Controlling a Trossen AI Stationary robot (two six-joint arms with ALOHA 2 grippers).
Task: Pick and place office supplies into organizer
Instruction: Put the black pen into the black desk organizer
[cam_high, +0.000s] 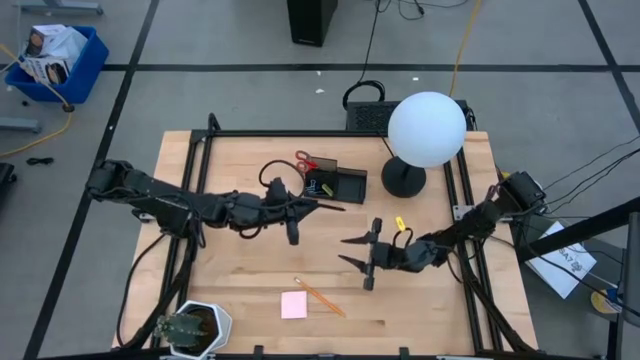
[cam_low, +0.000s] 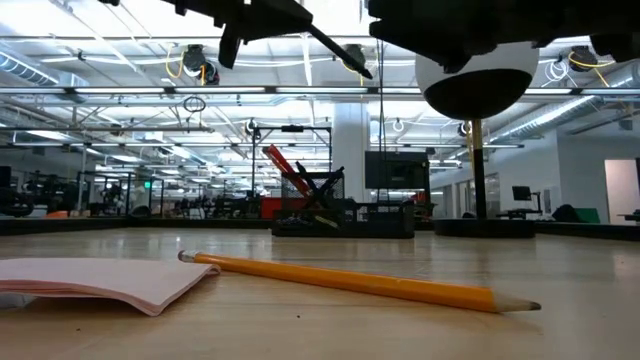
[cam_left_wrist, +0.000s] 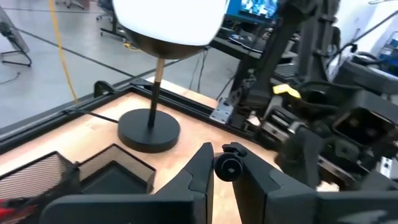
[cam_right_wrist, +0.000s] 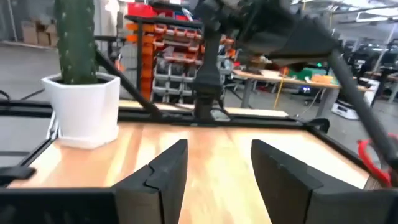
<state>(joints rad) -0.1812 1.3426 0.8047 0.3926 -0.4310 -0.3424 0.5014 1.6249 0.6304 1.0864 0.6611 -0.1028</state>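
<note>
The organizer (cam_high: 337, 184), a small black mesh tray, sits just above the middle of the high view, with red-handled scissors (cam_high: 304, 159) standing at its upper-left corner; in the low view the same tray (cam_low: 345, 215) shows at centre in the distance with the red handles (cam_low: 278, 162) sticking up. A thin black pen (cam_high: 326, 206) is pinched in the left gripper (cam_high: 312, 206), just below the organizer's left end and raised off the table; in the left wrist view the pen's round end (cam_left_wrist: 227, 167) shows clamped between the dark fingers (cam_left_wrist: 199, 177). Toward the lower centre of the high view lie a pink sticky-note pad (cam_high: 294, 305) and an orange pencil (cam_high: 320, 297), close beside each other. The right gripper (cam_high: 352, 251) hovers to the pencil's upper right, its fingers spread apart and empty. A lamp (cam_high: 425, 130) with a white globe stands right of the organizer.
</note>
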